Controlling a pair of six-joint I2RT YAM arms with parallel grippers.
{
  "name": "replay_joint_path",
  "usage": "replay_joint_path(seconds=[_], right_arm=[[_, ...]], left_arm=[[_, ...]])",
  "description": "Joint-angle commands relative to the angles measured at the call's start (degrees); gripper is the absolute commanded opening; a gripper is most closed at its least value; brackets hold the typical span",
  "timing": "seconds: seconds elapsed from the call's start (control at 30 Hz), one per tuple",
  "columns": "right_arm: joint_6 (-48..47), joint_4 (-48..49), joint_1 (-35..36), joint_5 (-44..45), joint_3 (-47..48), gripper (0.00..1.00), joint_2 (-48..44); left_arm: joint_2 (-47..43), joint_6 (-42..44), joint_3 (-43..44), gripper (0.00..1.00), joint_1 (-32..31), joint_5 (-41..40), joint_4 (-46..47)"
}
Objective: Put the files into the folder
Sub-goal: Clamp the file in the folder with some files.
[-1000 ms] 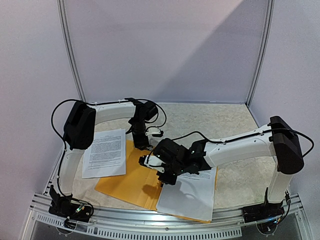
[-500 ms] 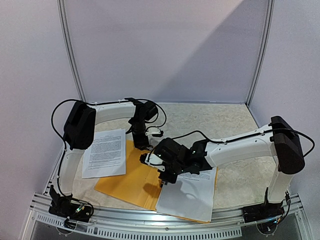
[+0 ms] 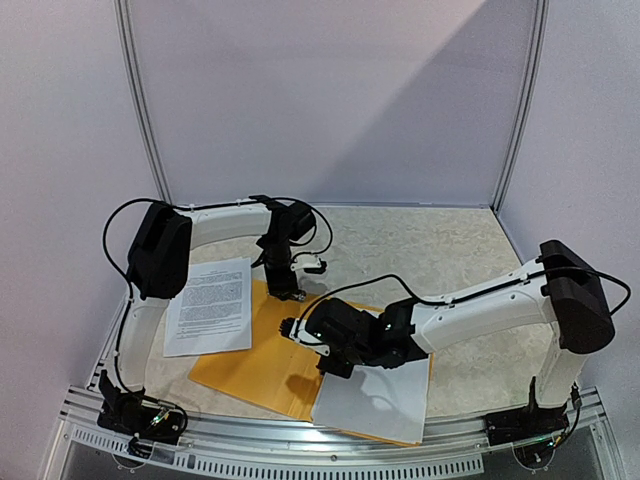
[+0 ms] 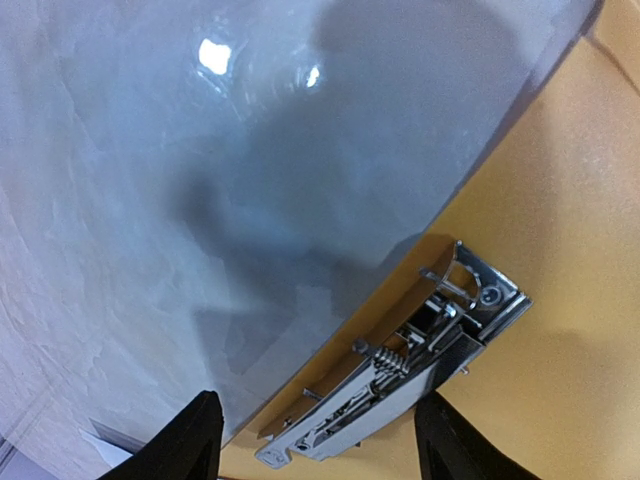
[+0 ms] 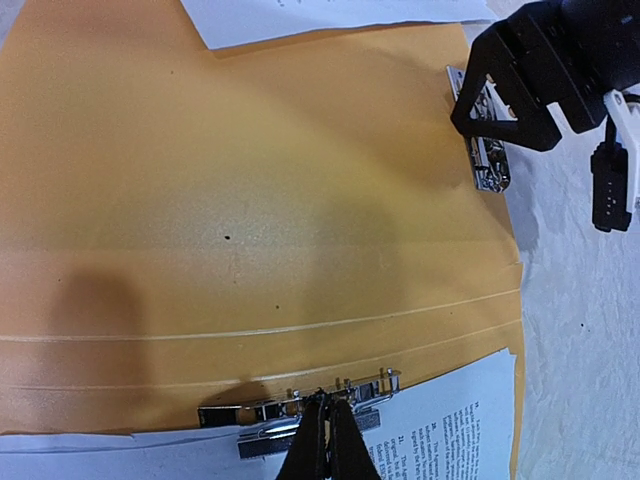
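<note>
Open folder (image 3: 250,365) flat on the surface (image 3: 450,250). Files split: loaded sheet (image 3: 385,400) on its right half, loose sheet (image 3: 210,305) at its left edge, mostly on the surface, not yet in. Right claw (image 5: 322,440) pinched shut at the near clip (image 5: 300,410); whether it nips anything, cannot tell. Left claw (image 4: 320,445) wide open, empty, straddling the far clip (image 4: 420,370). Roughly halfway, I judge
</note>
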Motion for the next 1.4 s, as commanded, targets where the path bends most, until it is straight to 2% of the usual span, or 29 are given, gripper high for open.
replay_joint_path(seconds=[0.0,0.4,1.1,1.37], right_arm=[[4.6,-3.7,4.2,-6.2,-3.4,0.0,0.7],[11.4,-2.1,7.4,-8.0,-5.6,0.0,3.1],[13.3,-0.1,10.0,-10.1,-9.7,0.0,3.8],[13.8,1.8,10.6,-9.5,-10.9,0.0,5.0]], left_arm=[[7.3,0.1,-3.1,0.68,1.0,0.4,-1.1],[7.3,0.0,-3.0,0.68,1.0,0.3,-1.2],[7.3,-0.3,-2.7,0.68,1.0,-0.3,-1.7],[1.6,-2.3,2.2,0.71,0.5,9.8,-6.8]])
